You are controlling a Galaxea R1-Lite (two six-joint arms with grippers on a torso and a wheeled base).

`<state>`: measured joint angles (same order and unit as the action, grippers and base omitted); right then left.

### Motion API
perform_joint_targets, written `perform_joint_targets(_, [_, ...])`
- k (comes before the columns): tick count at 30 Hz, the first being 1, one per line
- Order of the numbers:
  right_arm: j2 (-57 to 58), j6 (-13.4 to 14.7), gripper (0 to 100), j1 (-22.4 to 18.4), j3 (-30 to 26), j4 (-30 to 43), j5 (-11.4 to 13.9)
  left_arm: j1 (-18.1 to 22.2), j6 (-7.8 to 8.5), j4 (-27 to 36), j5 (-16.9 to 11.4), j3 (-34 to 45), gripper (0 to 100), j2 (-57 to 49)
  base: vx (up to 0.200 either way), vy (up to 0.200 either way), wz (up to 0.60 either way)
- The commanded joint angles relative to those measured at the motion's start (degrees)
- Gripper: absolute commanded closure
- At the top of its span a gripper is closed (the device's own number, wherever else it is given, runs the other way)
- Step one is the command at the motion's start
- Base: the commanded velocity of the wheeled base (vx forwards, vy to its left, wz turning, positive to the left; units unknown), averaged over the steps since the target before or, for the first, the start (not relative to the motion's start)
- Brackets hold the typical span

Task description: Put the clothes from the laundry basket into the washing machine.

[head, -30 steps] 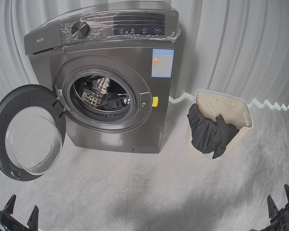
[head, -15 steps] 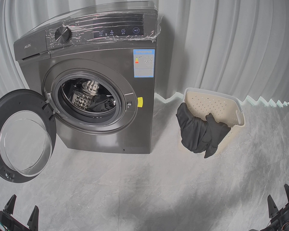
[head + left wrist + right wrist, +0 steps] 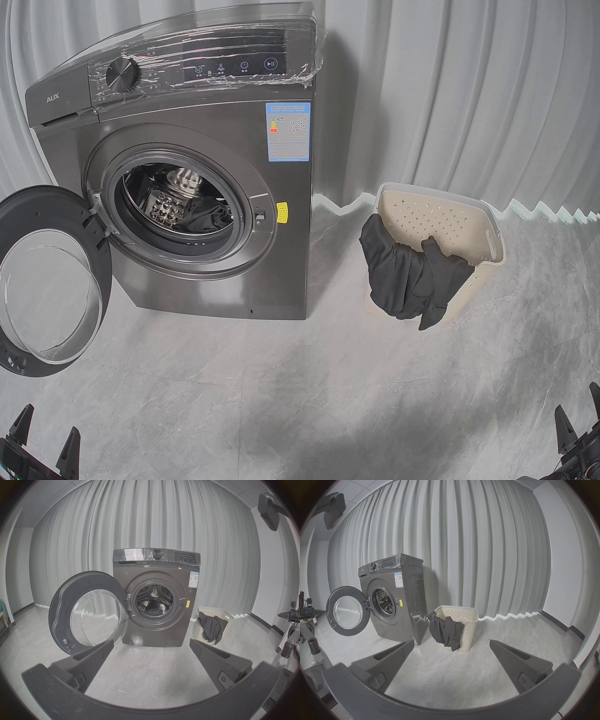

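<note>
Left end effector (image 3: 47, 432) and right end effector (image 3: 578, 415): fingers apart, empty, low and near. Dark garment (image 3: 406, 275): limp, crumpled, draped over the near-left rim of the laundry basket (image 3: 450, 219), right of the washing machine (image 3: 187, 119). Risk: the hanging fabric may snag the rim and tip the basket on lifting.

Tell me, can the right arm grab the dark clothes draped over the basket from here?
Probably not yet. Only bare floor lies between, but the open right gripper sits well short of the dark clothes on the laundry basket.
</note>
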<state>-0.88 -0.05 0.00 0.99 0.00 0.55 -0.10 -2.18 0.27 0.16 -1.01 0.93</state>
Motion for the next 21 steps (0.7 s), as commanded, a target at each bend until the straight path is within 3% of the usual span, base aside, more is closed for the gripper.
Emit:
perform_joint_targets(1, [0.7, 0.0, 0, 0.0, -1.0, 0.0, 0.1, 0.0, -0.02, 0.0, 0.0, 0.9, 0, -0.9, 0.0, 0.0, 0.0])
perform_joint_targets(11, [0.7, 0.0, 0, 0.0, -1.0, 0.0, 0.0, 0.0, -0.02, 0.0, 0.1, 0.9, 0, -0.9, 0.0, 0.0, 0.0])
perform_joint_targets(21, [0.7, 0.0, 0, 0.0, -1.0, 0.0, 0.1, 0.0, -0.1, 0.0, 0.0, 0.9, 0, -0.9, 0.0, -0.18, 0.0])
